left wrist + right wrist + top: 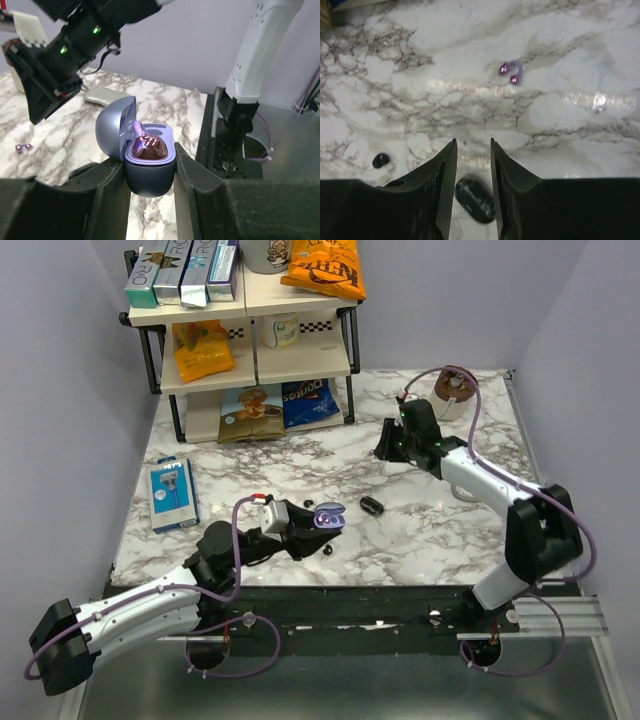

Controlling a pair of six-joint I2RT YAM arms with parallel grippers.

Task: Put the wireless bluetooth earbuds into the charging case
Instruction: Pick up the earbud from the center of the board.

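My left gripper [318, 523] is shut on the lilac charging case [329, 516], holding it well above the table with its lid open. In the left wrist view [149, 155] the case [149, 172] sits upright between the fingers and shows a glossy pinkish inside. A black bean-shaped charging case lies on the marble right of the lilac one. A smaller black piece [327, 551] lies near the front edge. My right gripper [388, 450] hovers behind them, open and empty. In its wrist view [472, 141] the black case lies under the gap and the small piece [381, 160] is to the left.
A small lilac horseshoe piece [511, 72] lies on the marble beyond the right fingers, also in the left wrist view [22, 147]. A snack shelf [250, 370] stands back left, a blue packet [172, 493] at left, a brown cup [452, 390] back right.
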